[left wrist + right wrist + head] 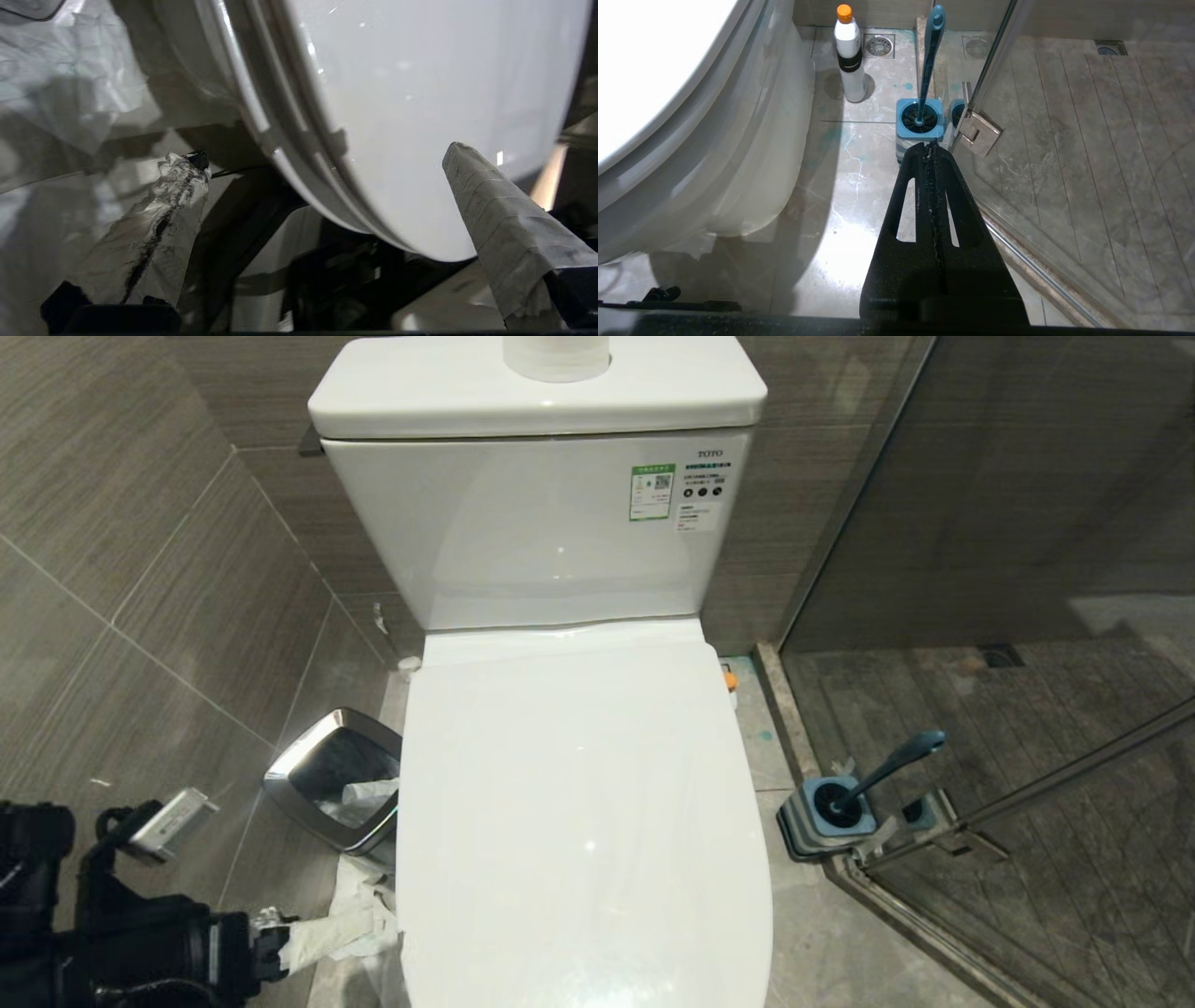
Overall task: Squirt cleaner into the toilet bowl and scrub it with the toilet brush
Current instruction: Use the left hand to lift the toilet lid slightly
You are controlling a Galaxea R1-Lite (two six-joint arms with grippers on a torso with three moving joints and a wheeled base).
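Toilet with its lid (579,803) shut, seen from above.
The toilet brush (887,770) stands in its holder (826,817) at right; a waste bin (327,784) sits left, the left gripper (327,933) just beside the lid's edge.

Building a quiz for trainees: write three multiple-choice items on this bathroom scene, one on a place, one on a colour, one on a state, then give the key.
1. Where does the brush stand?
A. In its holder on the floor by the glass door
B. On the tank
C. In the bin

2. What colour is the cleaner's cap?
A. Green
B. Orange
C. Black

3. How is the toilet lid?
A. Raised against the tank
B. Taken off
C. Down, covering the bowl

Key:
1 A, the head sits in the square holder beside the door hinge.
2 B, the right wrist view shows an orange cap on the white bottle.
3 C, the head view shows the lid lying flat, with no bowl visible.
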